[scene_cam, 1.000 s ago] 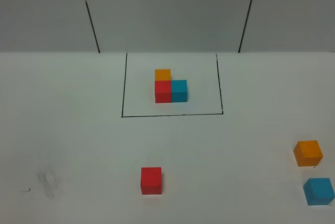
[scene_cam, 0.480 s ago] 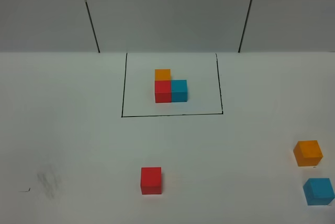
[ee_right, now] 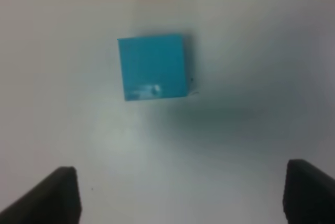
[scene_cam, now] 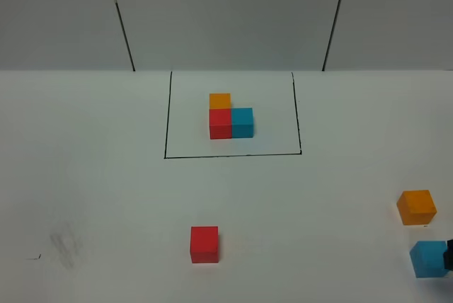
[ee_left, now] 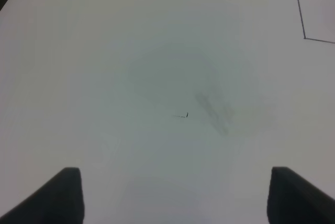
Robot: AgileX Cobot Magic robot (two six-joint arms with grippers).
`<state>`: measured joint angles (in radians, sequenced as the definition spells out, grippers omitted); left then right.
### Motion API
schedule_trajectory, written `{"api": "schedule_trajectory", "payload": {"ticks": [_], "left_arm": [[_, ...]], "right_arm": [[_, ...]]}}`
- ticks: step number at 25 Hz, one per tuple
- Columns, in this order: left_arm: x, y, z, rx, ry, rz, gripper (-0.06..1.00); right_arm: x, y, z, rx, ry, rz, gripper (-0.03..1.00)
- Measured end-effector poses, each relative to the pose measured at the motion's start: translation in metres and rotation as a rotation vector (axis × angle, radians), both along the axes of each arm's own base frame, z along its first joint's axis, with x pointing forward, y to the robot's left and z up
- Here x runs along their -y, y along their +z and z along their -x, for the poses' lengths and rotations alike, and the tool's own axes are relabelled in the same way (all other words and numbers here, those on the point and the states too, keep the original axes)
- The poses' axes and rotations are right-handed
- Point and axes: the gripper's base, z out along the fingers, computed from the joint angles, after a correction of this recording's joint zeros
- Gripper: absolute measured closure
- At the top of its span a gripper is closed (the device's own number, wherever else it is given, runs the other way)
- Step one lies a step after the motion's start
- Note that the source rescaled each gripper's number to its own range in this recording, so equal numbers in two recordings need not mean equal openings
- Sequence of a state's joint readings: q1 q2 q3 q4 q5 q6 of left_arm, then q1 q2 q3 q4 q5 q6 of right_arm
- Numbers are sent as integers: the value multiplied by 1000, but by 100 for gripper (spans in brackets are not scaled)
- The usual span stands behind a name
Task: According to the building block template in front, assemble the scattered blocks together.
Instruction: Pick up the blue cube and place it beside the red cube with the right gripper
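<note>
Your right pincer (ee_right: 183, 198) has crept into the high view since the earlier frame, a dark sliver at the edge just beside the blue cube (scene_cam: 429, 258); nothing else has shifted. Its jaws are spread with nothing between them, and the blue cube lies ahead of the tips, not yet bracketed. That looks like a line-up for a first pick.

The orange cube (scene_cam: 416, 207) sits near the blue one, and the red cube (scene_cam: 204, 244) lies well apart from both, nearer the middle of the table (scene_cam: 106, 175). The template (scene_cam: 230, 119) stands inside its black rectangle (scene_cam: 168, 119), farther back.

Only the high view gives you the template and all three loose cubes together. The right wrist view alone shows how the blue cube is turned relative to the jaws. Your left pincer (ee_left: 178, 198) is also spread and empty, over bare table with a faint smudge (ee_left: 214, 113).
</note>
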<state>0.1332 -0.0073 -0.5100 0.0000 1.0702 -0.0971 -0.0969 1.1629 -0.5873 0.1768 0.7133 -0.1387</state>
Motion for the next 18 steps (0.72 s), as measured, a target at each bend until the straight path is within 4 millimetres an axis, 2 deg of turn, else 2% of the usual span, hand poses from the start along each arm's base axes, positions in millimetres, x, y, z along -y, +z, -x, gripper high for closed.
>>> {"api": "schedule_trajectory", "payload": {"ticks": [8, 18], "left_arm": [[0, 0, 0, 0, 0, 0, 34], [0, 0, 0, 0, 0, 0, 34]], "right_arm": [[0, -1, -33, -71, 11, -41, 30], [-5, -23, -50, -185, 57, -52, 30]]}}
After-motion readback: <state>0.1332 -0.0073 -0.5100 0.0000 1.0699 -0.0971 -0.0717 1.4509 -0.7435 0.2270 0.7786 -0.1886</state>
